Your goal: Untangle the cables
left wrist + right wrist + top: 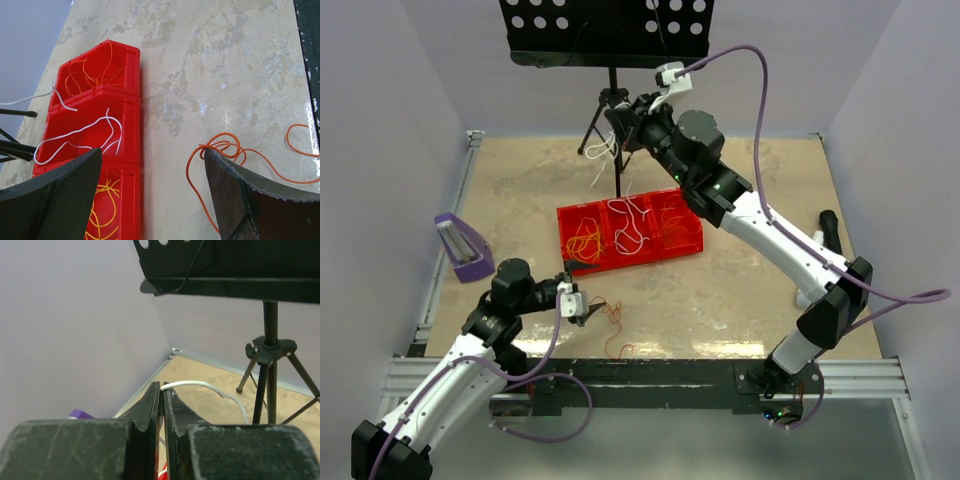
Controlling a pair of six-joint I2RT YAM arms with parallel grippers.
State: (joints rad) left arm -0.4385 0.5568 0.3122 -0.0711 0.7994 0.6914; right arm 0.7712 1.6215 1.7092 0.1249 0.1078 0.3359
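Note:
A red three-compartment tray (682,242) sits mid-table, holding yellow cables (583,243), white cables (628,222) and orange cables (672,228). My right gripper (620,122) is raised by the music stand pole and is shut on a white cable (200,385). White strands (602,150) hang below it. My left gripper (152,155) is open, low over the table just in front of the tray (132,105). A loose orange cable (225,147) lies on the table against the tip of its right finger (240,195). That cable also shows in the top view (611,312).
A black music stand (610,30) on a tripod (610,110) stands at the back of the table. A purple object (460,247) sits at the left edge. Walls close in the left, back and right sides. The metal frame (650,375) runs along the near edge.

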